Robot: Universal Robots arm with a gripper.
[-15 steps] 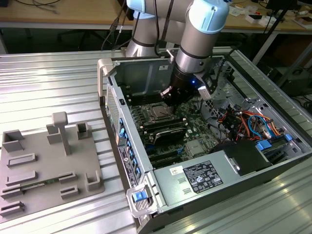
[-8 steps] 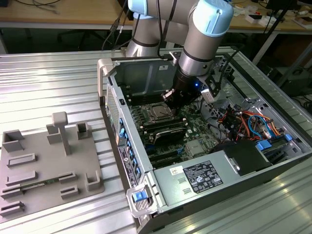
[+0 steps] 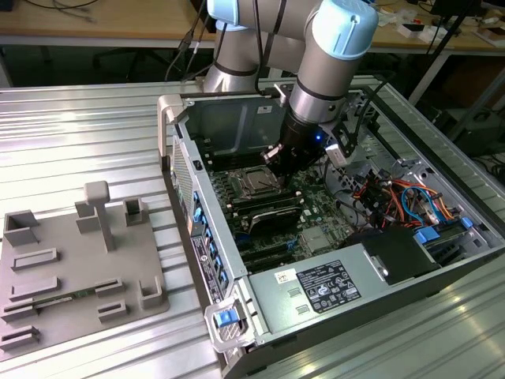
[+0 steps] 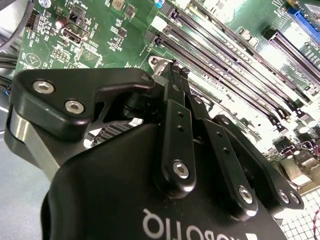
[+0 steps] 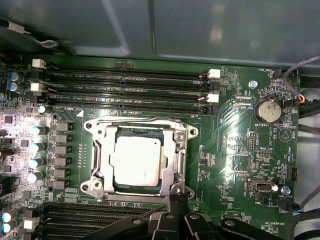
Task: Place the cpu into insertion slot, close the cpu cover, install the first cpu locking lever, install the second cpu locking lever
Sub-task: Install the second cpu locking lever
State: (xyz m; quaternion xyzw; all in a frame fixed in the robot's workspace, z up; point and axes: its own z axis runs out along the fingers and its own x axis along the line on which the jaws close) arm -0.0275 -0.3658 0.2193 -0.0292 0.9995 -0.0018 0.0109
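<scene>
cpu [image 5: 136, 161] in insertion slot [image 5: 102, 165], cover [image 5: 178, 152] on it

Exterior view high, oblique; wrist views close over motherboard [image 5: 240, 150].

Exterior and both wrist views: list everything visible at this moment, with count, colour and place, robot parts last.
computer case: one, grey, open on the ribbed metal table
motherboard: one, green, inside the case
cpu: one, silver-grey top, seated in the insertion slot
cpu cover: one, silver frame, down around the cpu
memory slots: several, long black, on two opposite sides of the socket
coin battery: one, silver, on the board
power supply box: one, grey with white label, near corner of case
cables: bundle, orange, red and blue, exterior view's right
fixture tray: one, grey, exterior view's left
arm: one, silver with light blue caps
gripper: one, black, tips at the socket's edge
</scene>
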